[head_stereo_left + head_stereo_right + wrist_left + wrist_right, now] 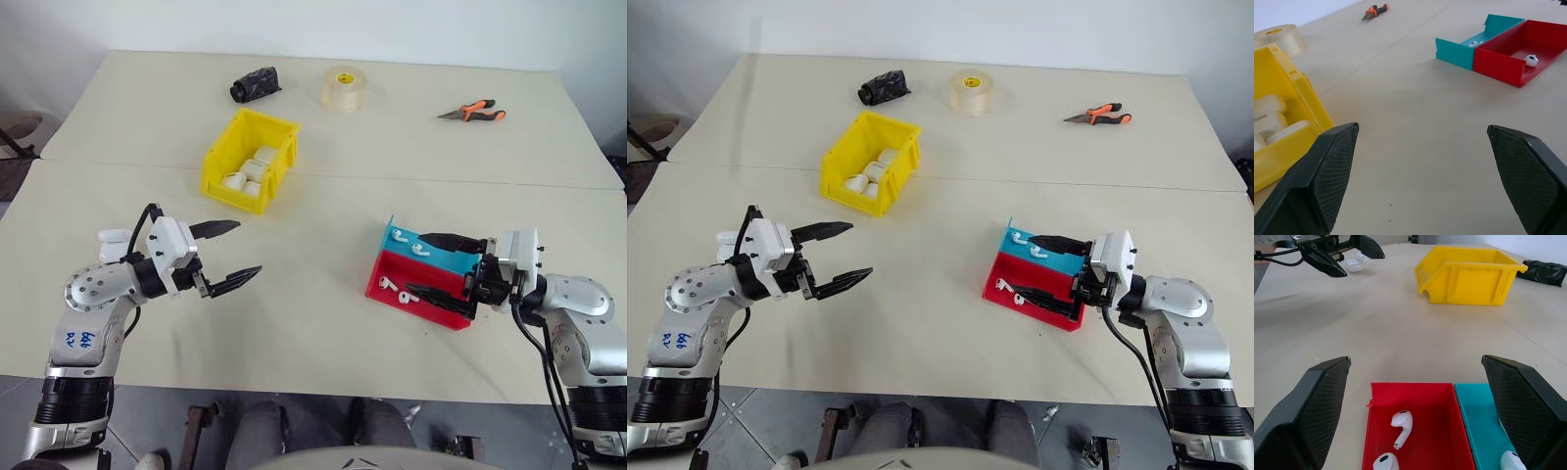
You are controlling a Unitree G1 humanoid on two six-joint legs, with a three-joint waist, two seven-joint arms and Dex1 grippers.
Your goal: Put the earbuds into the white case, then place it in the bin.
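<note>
Several earbuds [1400, 422] lie in a red-and-blue tray [431, 305] at the table's right, some in the red part and some in the blue part [403, 236]. My right gripper [414, 262] hovers level over this tray, open, with nothing between its fingers. The white case [116, 238] rests on the table at the far left, just behind my left wrist. My left gripper [247, 248] is open and empty, pointing toward the table's middle. The yellow bin [217, 162] stands beyond it, left of centre, and holds several white cases.
At the table's far side lie a black crumpled bag [255, 84], a roll of clear tape [345, 88] and orange-handled pliers [473, 112]. A seam crosses the table under the bin. Bare tabletop lies between the two grippers.
</note>
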